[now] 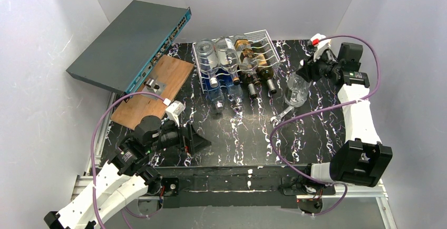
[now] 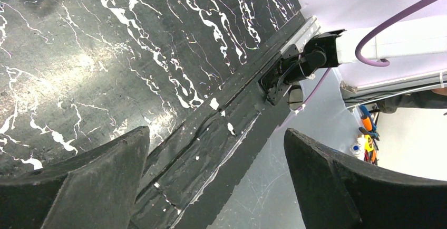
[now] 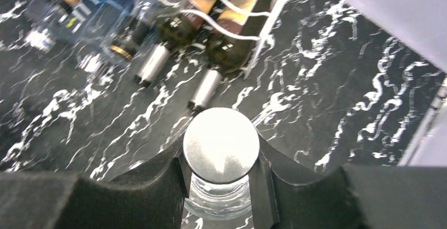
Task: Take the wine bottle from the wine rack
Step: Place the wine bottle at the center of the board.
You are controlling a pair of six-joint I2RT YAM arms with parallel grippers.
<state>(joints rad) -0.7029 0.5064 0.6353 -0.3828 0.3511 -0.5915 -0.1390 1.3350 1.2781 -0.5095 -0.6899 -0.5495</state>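
The white wire wine rack stands at the back middle of the table and holds several bottles, clear ones on the left and dark ones on the right. My right gripper is shut on the neck of a clear glass bottle, which is held tilted just right of the rack and apart from it. In the right wrist view my right gripper clamps under the bottle's silver cap, with the rack and its dark bottles beyond. My left gripper is open and empty, raised near the table's front edge.
A grey network switch leans at the back left over a wooden board. A wrench lies in front of the clear bottle. White walls enclose the table on three sides.
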